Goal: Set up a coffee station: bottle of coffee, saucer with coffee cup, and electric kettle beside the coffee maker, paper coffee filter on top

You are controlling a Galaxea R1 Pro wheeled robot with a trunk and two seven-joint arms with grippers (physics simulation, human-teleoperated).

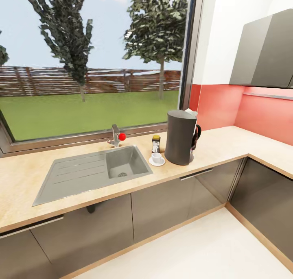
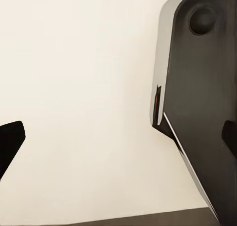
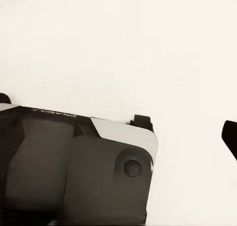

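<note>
On the light wooden countertop [image 1: 228, 142], right of the sink, stands the tall dark grey coffee maker [image 1: 180, 137] with a bit of white paper filter [image 1: 191, 112] showing at its top. Left of it stands the small bottle of coffee [image 1: 156, 143], and in front of that a white coffee cup [image 1: 156, 157] sits on a white saucer [image 1: 157, 162]. A dark kettle [image 1: 197, 137] with red trim peeks out behind the coffee maker's right side. My left gripper [image 2: 118, 139] and right gripper [image 3: 116, 117] both stand open over pale floor, fingertips [image 2: 12, 139] [image 3: 230, 134] wide apart and holding nothing.
A grey sink [image 1: 93, 169] with a drainboard and a red-knobbed tap [image 1: 116, 136] is set into the counter under a large window. The counter turns a corner at the right beneath a dark wall cabinet [image 1: 264, 51]. Dark base cabinets line the pale floor [image 1: 195, 250].
</note>
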